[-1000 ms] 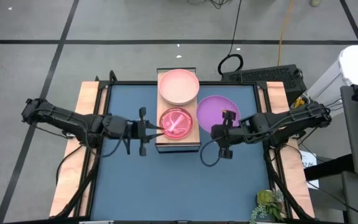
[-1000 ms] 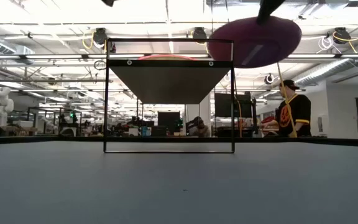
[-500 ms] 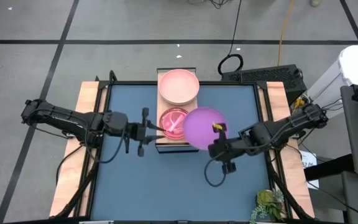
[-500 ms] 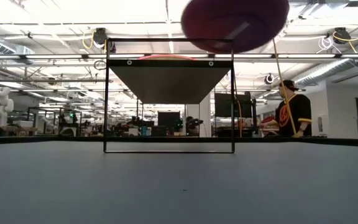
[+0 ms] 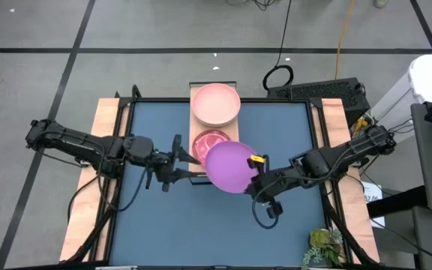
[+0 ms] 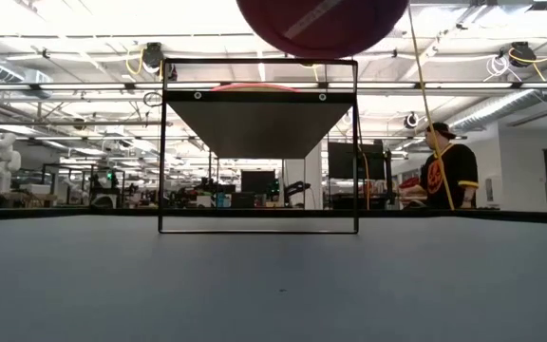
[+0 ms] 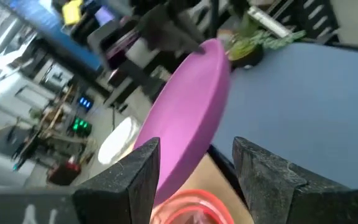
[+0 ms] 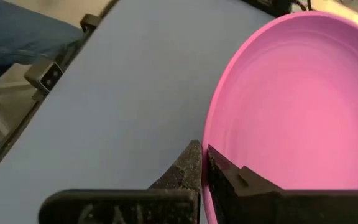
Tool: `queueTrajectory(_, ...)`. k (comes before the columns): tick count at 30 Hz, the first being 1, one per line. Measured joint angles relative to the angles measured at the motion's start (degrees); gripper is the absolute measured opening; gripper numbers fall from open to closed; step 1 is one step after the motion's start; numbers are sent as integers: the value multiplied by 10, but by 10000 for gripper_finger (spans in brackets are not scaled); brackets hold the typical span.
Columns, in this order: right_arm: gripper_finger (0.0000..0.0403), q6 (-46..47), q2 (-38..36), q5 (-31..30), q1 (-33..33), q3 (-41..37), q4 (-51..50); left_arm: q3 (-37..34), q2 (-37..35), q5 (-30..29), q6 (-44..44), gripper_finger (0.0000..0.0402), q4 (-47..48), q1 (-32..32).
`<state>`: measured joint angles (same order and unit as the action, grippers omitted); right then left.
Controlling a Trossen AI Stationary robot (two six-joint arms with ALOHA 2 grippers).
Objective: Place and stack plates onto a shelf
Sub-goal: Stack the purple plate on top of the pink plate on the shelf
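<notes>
The bench (image 5: 148,217) carries the shelf (image 5: 198,178), a wood block running from 12 o'clock toward the centre of the high view. 2 plates already sit on it: the pink plate (image 5: 215,104) at the 12 o'clock end, and the smaller magenta plate (image 5: 208,139) just toward 6 o'clock from it. The purple plate (image 5: 230,166) is third; the right claw (image 5: 256,174) pinches its rim at the plate's 3 o'clock side and holds it in the air, tilted, over the 6 o'clock end of the shelf, partly covering the magenta plate. The left claw (image 5: 177,159), fingers spread and holding nothing, points in from 9 o'clock beside the shelf. By my reading, 2 plates are placed, 1 is about to land, and no others show on the bench.
</notes>
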<state>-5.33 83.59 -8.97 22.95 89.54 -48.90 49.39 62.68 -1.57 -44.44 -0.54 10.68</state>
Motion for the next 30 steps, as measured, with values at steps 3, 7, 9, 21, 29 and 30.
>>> queueTrajectory(3,0,-30,0,17,-3,0,17,0,10,22,-14,207,-4,-1)
queueTrajectory(7,0,-100,0,48,-4,0,22,0,29,31,-25,207,-16,-1)
queueTrajectory(9,0,-120,0,50,-4,0,25,1,38,32,-28,207,-12,-1)
queueTrajectory(21,0,-122,0,124,-33,0,33,0,57,120,-27,154,-27,-1)
queueTrajectory(29,5,-155,0,150,-50,0,43,0,57,157,-5,79,-40,-1)
queueTrajectory(30,5,-159,0,151,-52,0,45,0,57,158,-5,74,-38,0)
